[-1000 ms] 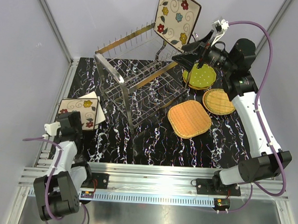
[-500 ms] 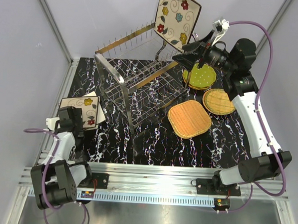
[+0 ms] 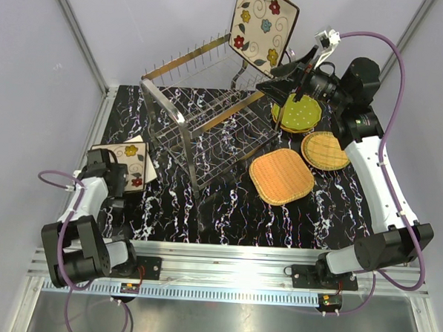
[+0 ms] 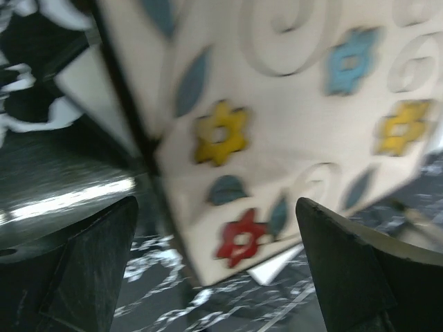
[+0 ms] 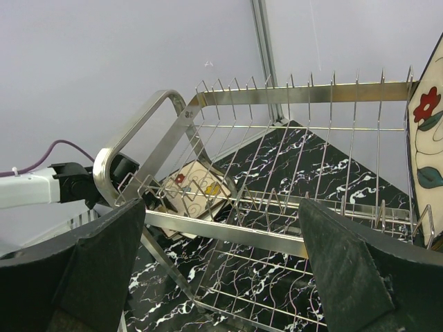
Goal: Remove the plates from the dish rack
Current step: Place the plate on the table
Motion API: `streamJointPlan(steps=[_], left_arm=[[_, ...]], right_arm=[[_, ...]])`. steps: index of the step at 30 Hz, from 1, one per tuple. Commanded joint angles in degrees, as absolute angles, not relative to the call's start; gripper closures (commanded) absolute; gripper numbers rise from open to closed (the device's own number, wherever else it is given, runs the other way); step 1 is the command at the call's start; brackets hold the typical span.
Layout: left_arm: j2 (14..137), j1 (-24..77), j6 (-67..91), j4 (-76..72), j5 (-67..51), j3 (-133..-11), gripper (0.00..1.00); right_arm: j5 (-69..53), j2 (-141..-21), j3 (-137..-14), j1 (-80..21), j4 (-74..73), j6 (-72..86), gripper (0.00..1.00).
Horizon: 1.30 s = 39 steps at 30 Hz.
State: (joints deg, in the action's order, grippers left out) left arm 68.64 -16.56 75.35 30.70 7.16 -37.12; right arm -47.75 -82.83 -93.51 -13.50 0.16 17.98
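Open left tool (image 4: 216, 202) aside, open right tool (image 5: 221, 207) could knock the flower-patterned cream square plate (image 5: 426, 138) at its right off the chrome wire rack (image 5: 311, 92).

The dish rack (image 3: 201, 128) is polished chrome wire and tube, bright and mirror-like. The bench (image 3: 226, 211) looks like black stone veined with white, smooth with a faint gloss. The flower-patterned plate (image 4: 297, 124) has a cream face with swirls in relief and a soft, glazed sheen. The two wicker plates (image 3: 281, 176) are woven, rough and matt. The green dotted plate (image 3: 299, 110) is smooth; its material cannot be told. The fingers (image 4: 90, 270) are matt black plastic. The near rail (image 3: 223, 274) is brushed bare metal.
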Motion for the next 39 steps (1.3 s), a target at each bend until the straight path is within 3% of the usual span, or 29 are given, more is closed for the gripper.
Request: streamJointPlan(steps=[1, 14, 27, 39], left_arm=[[70.0, -16.6, 72.3, 38.2, 5.5, -39.5, 0.01], [62.9, -16.6, 68.4, 40.9, 3.3, -43.0, 0.01], [44.6, -16.7, 55.7, 34.7, 0.4, -43.4, 0.01], [36.5, -16.7, 40.7, 22.9, -15.0, -44.6, 0.01]], right_arm=[[-49.0, -80.2, -93.3, -13.1, 1.8, 17.9, 0.0], [-49.5, -80.1, -93.6, -13.1, 0.6, 16.4, 0.0], [-46.6, -83.5, -102.8, -13.1, -10.7, 10.1, 0.0], [-35.7, -87.1, -111.8, -11.8, -18.2, 12.5, 0.0]])
